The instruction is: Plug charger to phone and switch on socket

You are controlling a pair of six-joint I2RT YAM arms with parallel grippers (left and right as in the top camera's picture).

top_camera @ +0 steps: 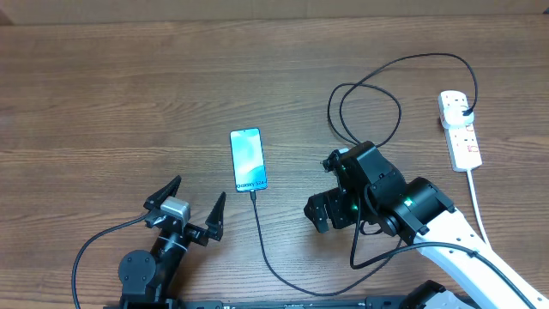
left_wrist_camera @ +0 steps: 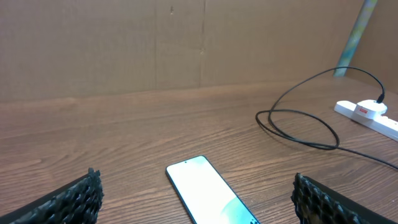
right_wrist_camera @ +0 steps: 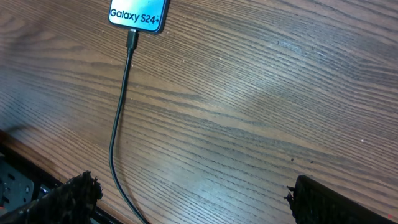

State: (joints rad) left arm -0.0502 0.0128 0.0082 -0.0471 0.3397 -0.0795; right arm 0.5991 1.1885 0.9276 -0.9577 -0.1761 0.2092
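Overhead: shows the phone (top_camera: 246, 160) flat near the middle of the table (top_camera: 103, 86), screen lit. Leaves bare wood along both long edges and beyond the far short edge. Shows the charger (top_camera: 260, 240) with its connector tip seated in the near short edge of the phone.

Cable route: runs toward the near table edge, bends right beneath the right arm, forms a loose loop behind the right gripper (top_camera: 322, 187). Ends with the white plug seated in the far half of the socket (top_camera: 460, 129).

Socket position: lies near the right table edge, well apart from the phone, long axis running near to far. White cord (top_camera: 477, 206) leaving the near end. Switch position: cannot tell.

Left gripper (top_camera: 199, 193): spread wide, holding nothing, near the front edge, nearer and left of the phone, not touching it. Left wrist view: frames the phone between both fingers (left_wrist_camera: 74, 199), with open wood ahead up to the cardboard wall (left_wrist_camera: 124, 50).

Right gripper: spread wide, empty, right of the cable run, not gripping it. Right wrist view: shows both fingers (right_wrist_camera: 329, 199) far apart above bare wood, cable passing close to the finger at picture left, front table edge at lower left.
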